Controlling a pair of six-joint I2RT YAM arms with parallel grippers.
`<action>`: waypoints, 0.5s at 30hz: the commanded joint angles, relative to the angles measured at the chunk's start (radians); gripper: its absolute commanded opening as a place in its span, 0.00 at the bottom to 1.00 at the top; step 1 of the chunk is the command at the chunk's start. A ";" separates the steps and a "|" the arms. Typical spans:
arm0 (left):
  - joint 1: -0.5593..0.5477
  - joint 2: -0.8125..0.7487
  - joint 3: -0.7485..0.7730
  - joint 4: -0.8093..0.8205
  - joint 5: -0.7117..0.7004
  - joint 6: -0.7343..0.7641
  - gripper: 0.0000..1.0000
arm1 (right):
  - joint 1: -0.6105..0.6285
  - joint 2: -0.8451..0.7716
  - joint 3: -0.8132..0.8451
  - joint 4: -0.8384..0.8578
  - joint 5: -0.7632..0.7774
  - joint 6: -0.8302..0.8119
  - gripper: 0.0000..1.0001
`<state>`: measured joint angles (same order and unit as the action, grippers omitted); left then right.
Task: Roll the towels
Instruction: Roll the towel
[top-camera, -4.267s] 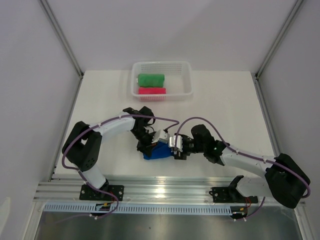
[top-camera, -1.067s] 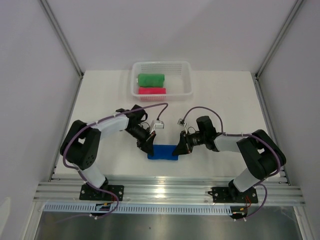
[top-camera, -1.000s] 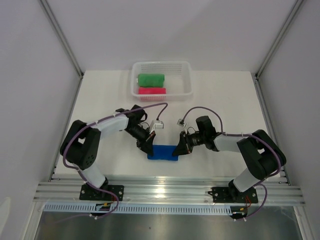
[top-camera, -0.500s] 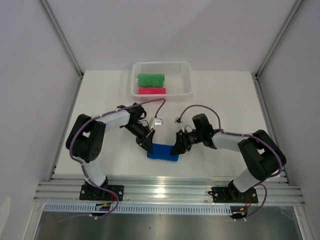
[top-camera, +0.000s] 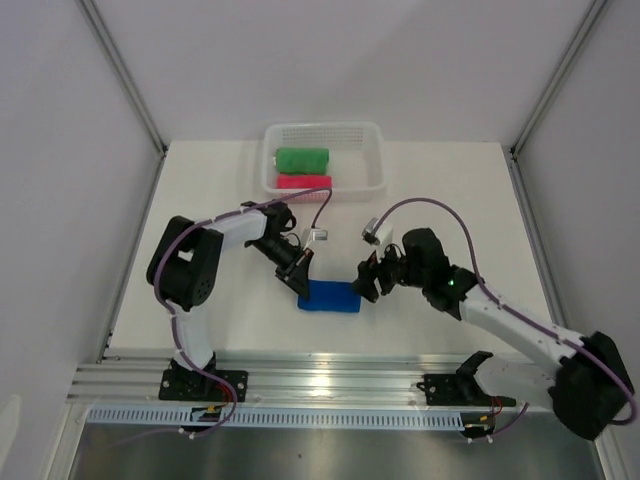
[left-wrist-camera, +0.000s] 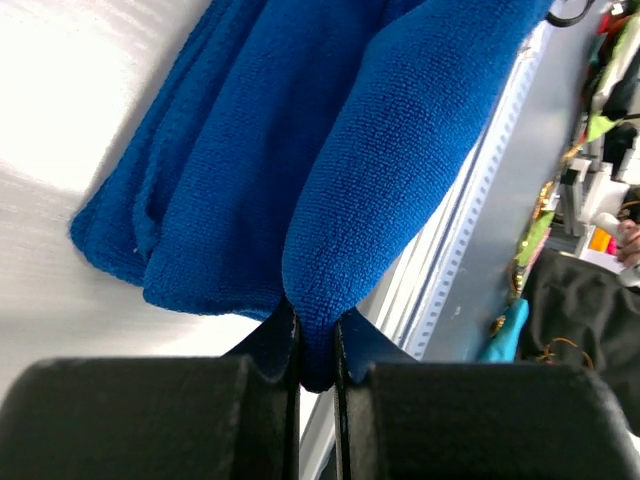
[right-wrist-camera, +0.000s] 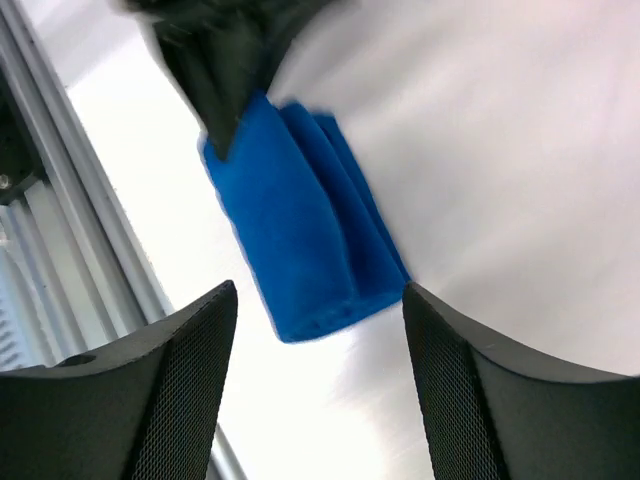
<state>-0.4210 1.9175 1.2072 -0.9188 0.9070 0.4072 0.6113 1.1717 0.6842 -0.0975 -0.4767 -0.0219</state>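
Both arms reach low toward the middle. The left hand (top-camera: 303, 281) pinches the blue towel (top-camera: 331, 297); the right hand (top-camera: 366, 285) is spread wide.

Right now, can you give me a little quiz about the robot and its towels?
1. Which gripper pinches the blue towel?
2. True or false: the right gripper is open.
3. What lies in the basket? A the green towel and the pink towel; B only the blue towel; C nothing.
Key: 1 the left gripper; 2 true; 3 A.
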 joint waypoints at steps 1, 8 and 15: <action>0.013 0.026 0.052 -0.035 0.062 -0.013 0.01 | 0.268 -0.151 -0.063 0.062 0.458 -0.249 0.69; 0.016 0.052 0.066 -0.057 0.081 -0.007 0.01 | 0.640 -0.066 -0.115 0.154 0.748 -0.529 0.72; 0.018 0.072 0.083 -0.071 0.082 -0.001 0.01 | 0.699 0.158 -0.091 0.311 0.805 -0.661 0.73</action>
<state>-0.4152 1.9804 1.2510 -0.9760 0.9508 0.4080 1.3014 1.2930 0.5686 0.0834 0.2256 -0.5770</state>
